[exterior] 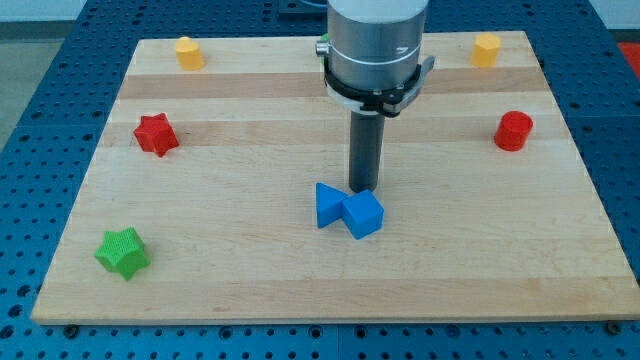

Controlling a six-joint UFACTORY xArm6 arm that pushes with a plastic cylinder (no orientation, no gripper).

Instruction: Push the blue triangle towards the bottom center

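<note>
The blue triangle [328, 205] lies on the wooden board a little below the middle of the view. A blue cube [363, 213] touches its right side. My tip [363, 189] stands low over the board, right behind the seam between the two blue blocks and close to the cube's top edge. The rod comes down from the arm's grey cylinder [377, 45] at the view's top centre.
A red star [156, 134] lies at the left and a green star [123, 252] at the lower left. A yellow block [189, 52] sits at the top left, another yellow block [486, 49] at the top right. A red cylinder [514, 131] stands at the right.
</note>
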